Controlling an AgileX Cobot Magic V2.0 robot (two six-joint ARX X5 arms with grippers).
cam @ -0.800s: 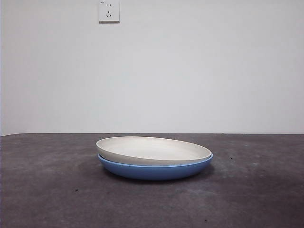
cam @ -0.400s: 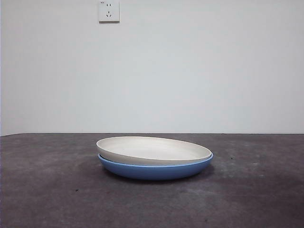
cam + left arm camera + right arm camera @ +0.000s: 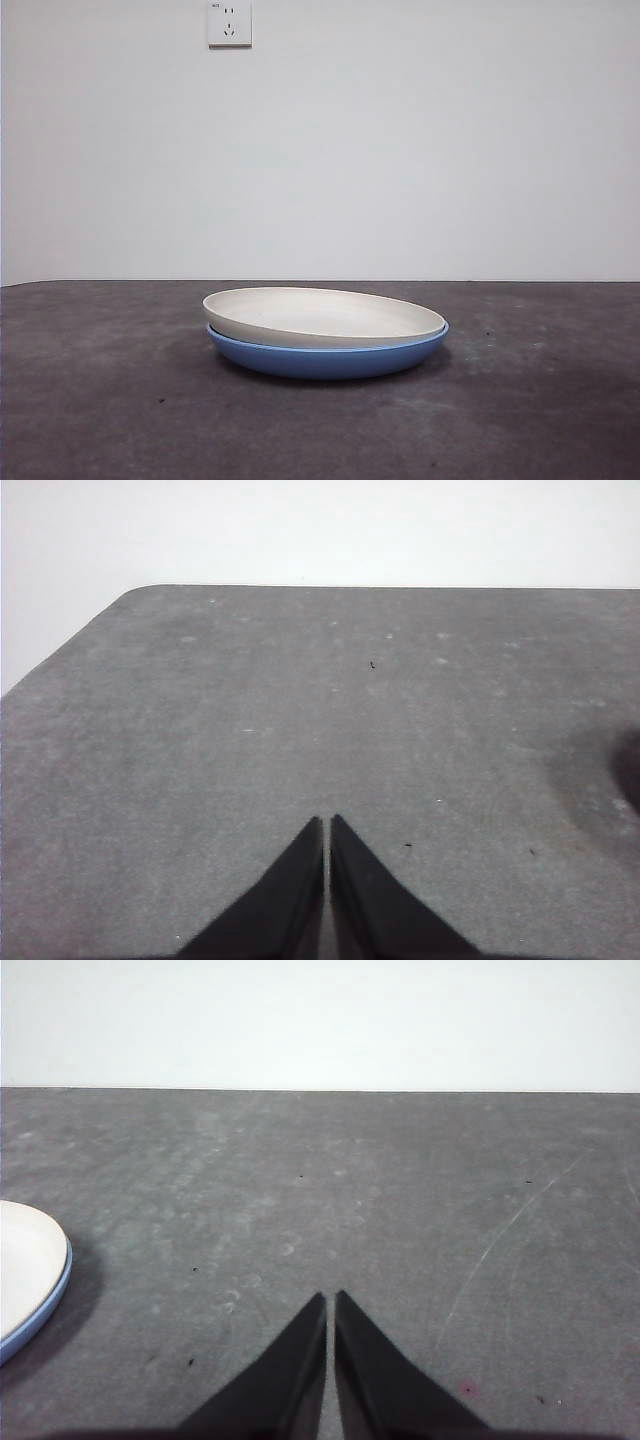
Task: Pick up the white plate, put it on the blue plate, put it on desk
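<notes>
A wide, shallow, matte cream-white plate sits nested inside a glossy medium-blue round plate of about the same size, its rim slightly tilted, higher toward the front view's left. The stacked pair rests near the middle of the broad, dark grey-brown, scuffed desk, in front of a plain white wall bearing a white wall socket. Neither arm shows in the front view. The left hand hangs over bare desk surface with its two black jaws pressed together, holding nothing. The right hand is likewise closed and empty, with the edge of the stacked plates visible well off to one side in its wrist view, apart from the jaws.
</notes>
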